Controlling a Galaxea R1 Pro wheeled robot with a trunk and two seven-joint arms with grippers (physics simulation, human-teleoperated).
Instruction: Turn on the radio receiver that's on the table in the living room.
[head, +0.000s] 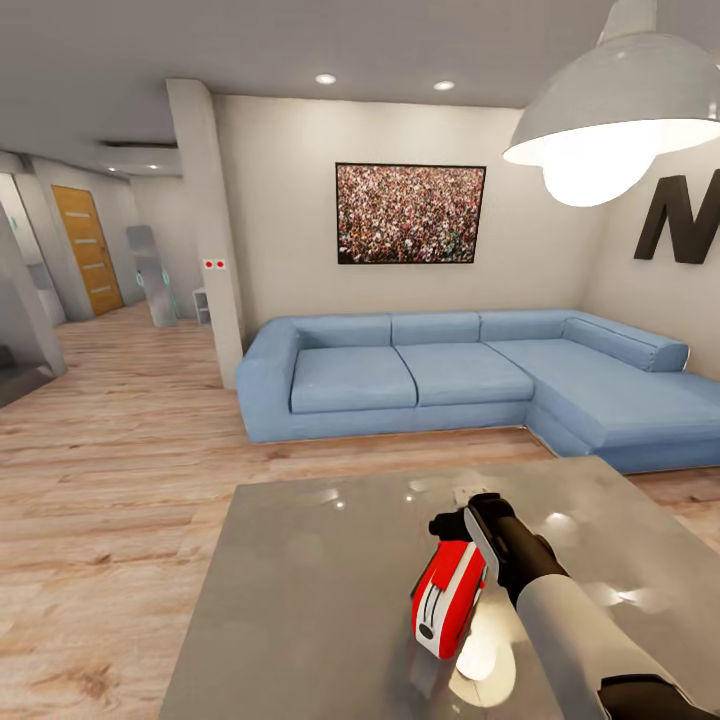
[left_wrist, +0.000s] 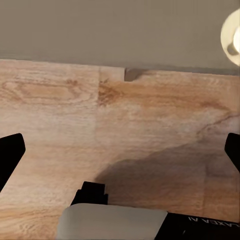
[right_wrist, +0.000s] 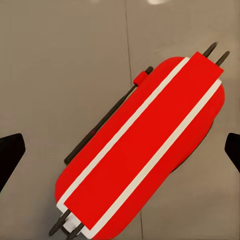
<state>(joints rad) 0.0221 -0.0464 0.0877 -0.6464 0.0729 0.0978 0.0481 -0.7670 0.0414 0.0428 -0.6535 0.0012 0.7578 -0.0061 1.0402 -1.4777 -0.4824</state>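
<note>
Floor: pale wood-plank flooring (head: 110, 480) runs left of the table; the left wrist view looks down on it.
Left gripper (left_wrist: 120, 150): black fingertips spread wide at the frame's edges, holding nothing.
Table: large low square coffee table with glossy grey top (head: 300, 600) fills the foreground.
Radio: small bright-red radio receiver with white edge trim (head: 450, 597) lies on the tabletop, near centre.
Right gripper (right_wrist: 120, 150): fingertips wide apart above the radio, empty; its arm reaches in from the lower right.
Sofa: light-blue L-shaped sofa (head: 450, 375) sits behind, below a crowd photograph (head: 410, 213).
</note>
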